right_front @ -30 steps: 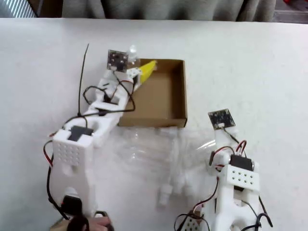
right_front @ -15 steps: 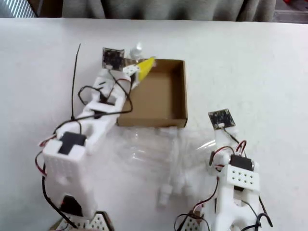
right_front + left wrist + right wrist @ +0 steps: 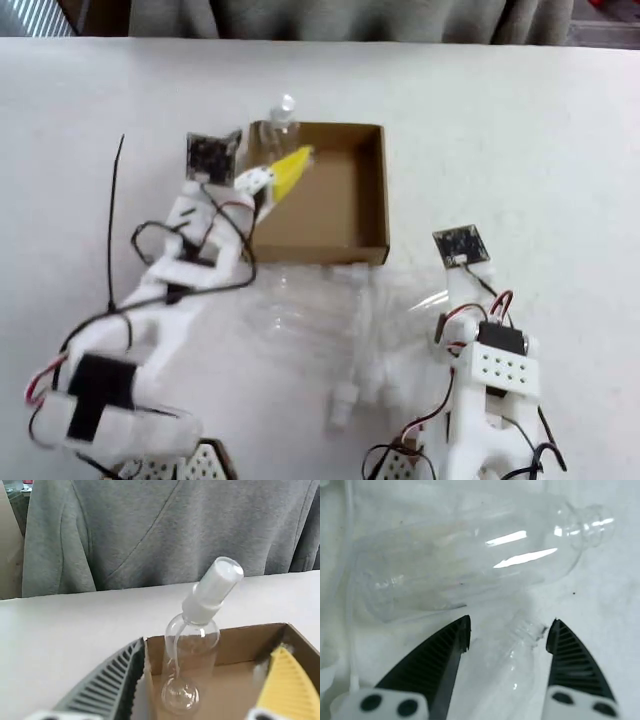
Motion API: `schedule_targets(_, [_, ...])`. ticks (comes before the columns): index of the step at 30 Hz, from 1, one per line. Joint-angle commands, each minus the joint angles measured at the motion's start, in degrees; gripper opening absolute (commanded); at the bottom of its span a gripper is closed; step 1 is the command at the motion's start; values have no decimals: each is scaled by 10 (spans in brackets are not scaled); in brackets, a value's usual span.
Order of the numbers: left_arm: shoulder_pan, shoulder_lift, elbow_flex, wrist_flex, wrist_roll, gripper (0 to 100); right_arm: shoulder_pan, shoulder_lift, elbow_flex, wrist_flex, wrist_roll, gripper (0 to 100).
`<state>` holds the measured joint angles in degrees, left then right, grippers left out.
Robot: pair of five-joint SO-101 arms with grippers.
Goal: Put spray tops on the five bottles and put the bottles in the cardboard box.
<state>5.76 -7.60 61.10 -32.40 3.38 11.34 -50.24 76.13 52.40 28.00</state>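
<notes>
Left gripper (image 3: 210, 652) is wide open, with a finger on either side of the capped bottle (image 3: 192, 650) and neither touching it. That bottle stands tilted in a corner of the cardboard box (image 3: 240, 642). Right gripper (image 3: 509, 627) is open too, straddling the neck of a topless bottle (image 3: 517, 655) lying on the table (image 3: 615, 595).

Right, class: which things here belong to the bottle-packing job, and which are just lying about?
Job: capped bottle in the cardboard box; uncapped bottles lying on the table; left gripper and right gripper, both open.
Just there: grey cloth behind the table.
</notes>
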Motion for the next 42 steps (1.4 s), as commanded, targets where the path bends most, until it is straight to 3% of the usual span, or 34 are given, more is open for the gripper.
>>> schedule_targets(1, [5, -113, 61, 4, -7, 369, -3, -8, -3, -6, 5, 233])
schedule_targets(4, [0, -195, 123, 11, -7, 369, -1, -8, -3, -5, 5, 233])
schedule_targets(7, [-1, -287, 159, 91, -7, 369, 8, -8, -3, -5, 5, 233])
schedule_targets(11, [-4, -420, 171, 254, -7, 369, 10, -8, -3, -4, 4, 221])
schedule_targets(17, [-4, -628, 170, 496, -6, 369, 9, -8, -3, -4, 4, 80])
schedule_targets(23, [-4, -812, 124, 772, -4, 369, 9, -8, -3, -4, 4, 91])
schedule_targets(28, [-4, -887, 49, 962, -3, 369, 9, -8, -3, -3, 4, 90])
schedule_targets(31, [-4, -891, 23, 1011, -3, 369, 9, -8, -3, -3, 4, 89])
schedule_targets(36, [-3, -891, 25, 1013, -3, 369, 6, -13, -4, -3, 8, 101])
schedule_targets(42, [0, -880, 24, 1023, -5, 368, 10, -13, -33, -3, 22, 253])
